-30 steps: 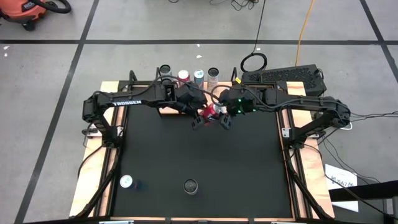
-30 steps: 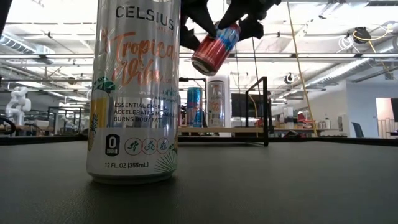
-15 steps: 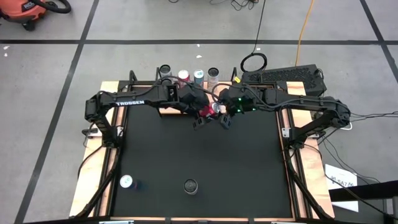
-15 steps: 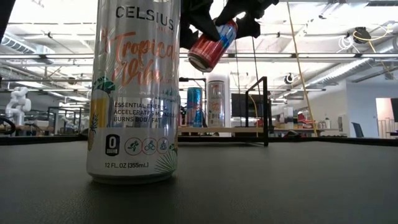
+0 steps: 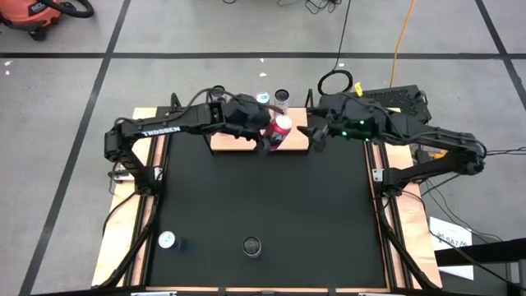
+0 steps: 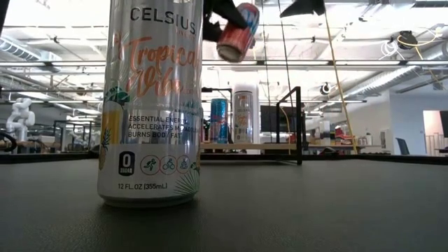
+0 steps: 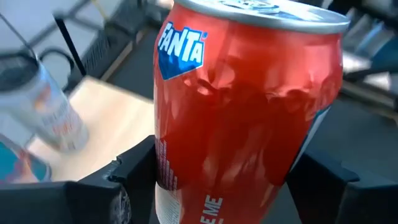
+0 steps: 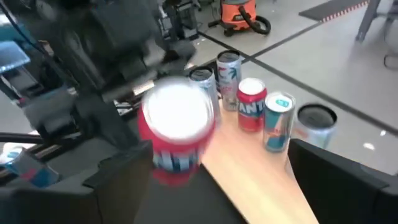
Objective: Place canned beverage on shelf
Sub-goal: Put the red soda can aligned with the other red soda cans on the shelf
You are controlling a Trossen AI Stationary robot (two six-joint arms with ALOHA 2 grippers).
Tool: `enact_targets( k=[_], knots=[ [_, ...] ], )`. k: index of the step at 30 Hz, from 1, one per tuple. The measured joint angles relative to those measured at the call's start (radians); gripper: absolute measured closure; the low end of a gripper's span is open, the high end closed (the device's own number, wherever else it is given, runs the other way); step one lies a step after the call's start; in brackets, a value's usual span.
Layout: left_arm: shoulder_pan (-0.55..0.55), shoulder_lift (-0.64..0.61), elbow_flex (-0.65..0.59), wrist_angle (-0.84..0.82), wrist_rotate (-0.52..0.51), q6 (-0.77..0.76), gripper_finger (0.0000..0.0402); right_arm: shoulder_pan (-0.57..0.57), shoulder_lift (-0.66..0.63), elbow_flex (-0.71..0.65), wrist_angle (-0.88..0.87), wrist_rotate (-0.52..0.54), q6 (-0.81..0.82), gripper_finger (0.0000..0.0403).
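Note:
A red Fanta can point(image 5: 279, 129) is in my left gripper point(image 5: 274, 138), in the air over the near edge of the light wooden shelf point(image 5: 223, 142). It fills the left wrist view point(image 7: 249, 106) and shows tilted at the top of the low view point(image 6: 238, 31). My right gripper point(image 5: 312, 136) is open and empty just to the can's right. Its fingers point(image 8: 336, 180) stand apart, facing one round end of the can point(image 8: 178, 112). Several cans point(image 8: 252, 102) stand upright in a row on the shelf's far side. My left gripper pinches the can's side wall point(image 7: 165, 168) between its two fingers point(image 7: 127, 186), one on each side, below the middle of the can. The fingers come from the table's left and lie across the can. The can is lifted clear and tilted, and its wall is creased point(image 7: 280, 93).
A tall Celsius can point(image 6: 150, 105) stands on the black mat near the front edge point(image 5: 251, 245). A white-topped can point(image 5: 168, 239) stands at the front left. The shelf's black post point(image 6: 299, 126) rises at its right end. A black box point(image 5: 386, 100) lies at the back right.
My left gripper has carried the red can up and toward the far edge, over the shelf's near edge, and the can has turned more upright. My right gripper, which was at the can, has come off it and drawn back toward the table's right.

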Motion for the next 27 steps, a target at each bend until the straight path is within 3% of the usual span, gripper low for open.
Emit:
enact_targets(
  k=[3, 9, 27],
  knots=[
    [0.003, -0.014, 0.000, 0.099, 0.005, -0.006, 0.0127, -0.003, -0.035, -0.079, 0.053, -0.033, 0.054, 0.0040],
    [0.000, -0.024, 0.003, 0.304, 0.092, -0.055, 0.0126, 0.015, -0.058, -0.227, 0.336, -0.111, 0.112, 0.0039],
    [-0.014, -0.022, 0.003, 0.427, 0.125, -0.109, 0.0125, 0.023, -0.021, -0.227, 0.473, -0.159, -0.026, 0.0047]
  ],
)
